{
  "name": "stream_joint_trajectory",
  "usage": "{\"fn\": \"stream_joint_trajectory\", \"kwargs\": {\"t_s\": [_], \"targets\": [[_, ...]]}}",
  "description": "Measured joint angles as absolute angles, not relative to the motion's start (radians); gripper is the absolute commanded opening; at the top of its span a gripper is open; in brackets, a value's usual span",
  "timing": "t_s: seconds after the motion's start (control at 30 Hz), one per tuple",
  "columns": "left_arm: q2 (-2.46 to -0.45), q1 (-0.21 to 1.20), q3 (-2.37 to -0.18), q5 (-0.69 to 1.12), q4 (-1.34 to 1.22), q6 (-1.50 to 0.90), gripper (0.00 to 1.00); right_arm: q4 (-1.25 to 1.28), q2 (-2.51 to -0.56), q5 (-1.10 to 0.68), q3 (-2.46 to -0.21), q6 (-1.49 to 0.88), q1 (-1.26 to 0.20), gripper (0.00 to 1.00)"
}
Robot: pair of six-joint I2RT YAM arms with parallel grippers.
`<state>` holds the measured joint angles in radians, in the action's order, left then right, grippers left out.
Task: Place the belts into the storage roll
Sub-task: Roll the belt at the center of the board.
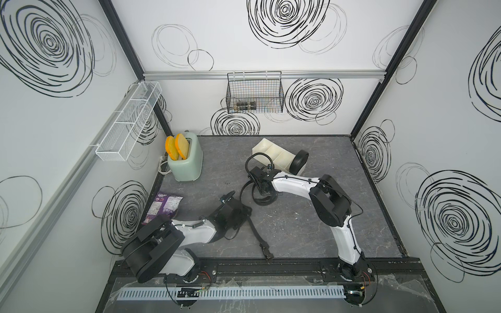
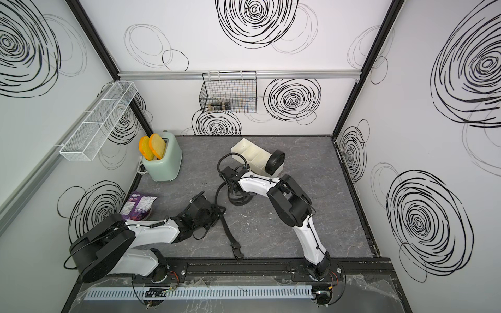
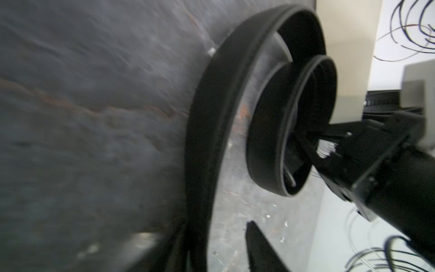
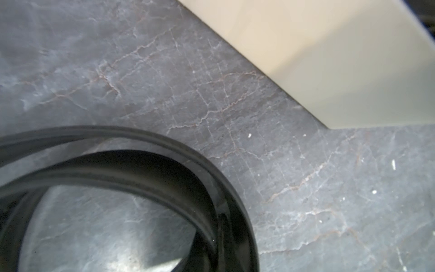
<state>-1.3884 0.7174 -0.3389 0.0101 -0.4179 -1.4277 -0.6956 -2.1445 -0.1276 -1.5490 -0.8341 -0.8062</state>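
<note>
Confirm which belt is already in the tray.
The tight coil standing on edge in the tray's end compartment. The other belt lies loose on the table, buckle trailing toward the front.

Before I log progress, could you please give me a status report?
Left gripper open beside loose belt. Right gripper shut on its inner wrap. Other belt coiled at end of storage roll. No obstruction seen.
</note>
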Motion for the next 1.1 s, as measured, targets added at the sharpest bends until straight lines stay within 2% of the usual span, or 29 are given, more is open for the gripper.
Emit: {"fn": "stream_joint_trajectory", "kwargs": {"t_s": [0.17, 0.33, 0.43, 0.57, 0.7, 0.87, 0.93, 0.97, 1.03, 1.07, 1.1], "targets": [[-1.254, 0.636, -0.352, 0.040, -0.233, -1.343, 0.74, -0.660, -2.105, -0.194, -1.499, -0.780, -0.771, 0.00], [-1.197, 0.495, -0.558, 0.012, 0.046, -1.048, 0.76, -0.640, -2.080, -0.238, -1.468, -0.757, -0.759, 0.00], [-1.256, 0.437, -0.676, 0.031, 0.088, -0.875, 0.75, -0.637, -2.080, -0.253, -1.468, -0.747, -0.759, 0.00], [-1.434, 0.384, -0.780, 0.090, 0.124, -0.696, 0.73, -0.635, -2.080, -0.258, -1.469, -0.744, -0.759, 0.00], [-1.613, 0.382, -0.870, 0.128, 0.180, -0.566, 0.72, -0.635, -2.080, -0.261, -1.471, -0.744, -0.759, 0.00], [-1.718, 0.386, -0.951, 0.156, 0.223, -0.459, 0.70, -0.637, -2.080, -0.284, -1.479, -0.744, -0.758, 0.00], [-1.743, 0.386, -0.982, 0.162, 0.235, -0.431, 0.64, -0.639, -2.083, -0.290, -1.483, -0.744, -0.759, 0.00], [-1.758, 0.386, -0.999, 0.168, 0.239, -0.418, 0.50, -0.641, -2.084, -0.295, -1.485, -0.744, -0.759, 0.00], [-1.795, 0.386, -1.032, 0.182, 0.241, -0.401, 0.15, -0.644, -2.086, -0.298, -1.489, -0.744, -0.759, 0.00], [-1.816, 0.386, -1.045, 0.192, 0.241, -0.394, 0.03, -0.645, -2.088, -0.299, -1.492, -0.745, -0.759, 0.00], [-1.834, 0.383, -1.053, 0.206, 0.238, -0.392, 0.00, -0.647, -2.090, -0.300, -1.495, -0.746, -0.759, 0.00]]}}
